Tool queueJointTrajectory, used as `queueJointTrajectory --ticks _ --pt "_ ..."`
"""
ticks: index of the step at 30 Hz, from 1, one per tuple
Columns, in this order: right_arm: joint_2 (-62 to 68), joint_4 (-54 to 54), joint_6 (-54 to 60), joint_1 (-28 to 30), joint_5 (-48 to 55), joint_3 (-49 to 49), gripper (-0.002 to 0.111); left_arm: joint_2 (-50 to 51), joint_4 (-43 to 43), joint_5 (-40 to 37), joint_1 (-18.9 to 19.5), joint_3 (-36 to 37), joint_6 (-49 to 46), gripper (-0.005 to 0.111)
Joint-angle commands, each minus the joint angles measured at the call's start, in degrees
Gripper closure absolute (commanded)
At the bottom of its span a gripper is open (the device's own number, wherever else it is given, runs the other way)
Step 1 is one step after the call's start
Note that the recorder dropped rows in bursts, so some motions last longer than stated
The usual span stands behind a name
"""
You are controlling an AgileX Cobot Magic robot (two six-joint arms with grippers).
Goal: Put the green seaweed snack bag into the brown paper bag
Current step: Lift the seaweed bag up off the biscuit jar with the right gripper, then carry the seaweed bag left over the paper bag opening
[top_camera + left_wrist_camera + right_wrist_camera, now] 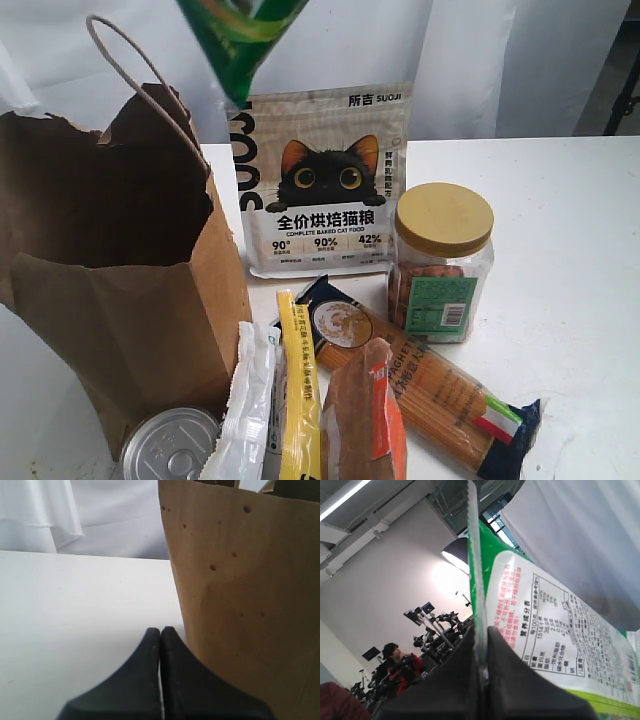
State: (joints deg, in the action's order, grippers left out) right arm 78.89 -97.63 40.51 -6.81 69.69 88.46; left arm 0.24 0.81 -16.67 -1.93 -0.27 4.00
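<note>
Glossy green plastic seaweed snack bag point(240, 40) hangs aloft, edge clamped in the right tool point(481, 630), above-right of the tall crumpled brown paper bag point(130, 290); left tool point(160, 630) closed, empty, beside it.

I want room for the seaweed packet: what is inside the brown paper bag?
Through the open mouth of the brown paper bag only its shadowed inner walls show, no item. Its front wall covers the lower part, so the bottom is hidden.
</note>
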Motion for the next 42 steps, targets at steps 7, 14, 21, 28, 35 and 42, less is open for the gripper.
queueJointTrajectory --ticks 7,14,21,28,35,42 --pt "-0.6 -0.2 0.1 -6.6 0.3 0.5 0.108 -0.2 0.0 0.5 -0.3 0.3 0.1 0.106" --pt "0.8 0.0 0.6 -9.5 0.3 0.5 0.108 -0.2 0.0 0.5 -0.3 0.3 0.1 0.106" --pt "4.1 -0.2 2.3 -11.4 0.3 0.5 0.108 -0.2 0.0 0.5 -0.3 0.3 0.1 0.106" --pt "7.5 -0.3 4.9 -12.9 0.3 0.7 0.108 -0.2 0.0 0.5 -0.3 0.3 0.1 0.106" --pt "12.0 -0.4 8.0 -14.3 0.0 2.7 0.108 -0.2 0.0 0.5 -0.3 0.3 0.1 0.106" --pt "15.9 5.1 9.1 -14.8 -2.5 6.5 0.108 -0.2 0.0 0.5 -0.3 0.3 0.1 0.106"
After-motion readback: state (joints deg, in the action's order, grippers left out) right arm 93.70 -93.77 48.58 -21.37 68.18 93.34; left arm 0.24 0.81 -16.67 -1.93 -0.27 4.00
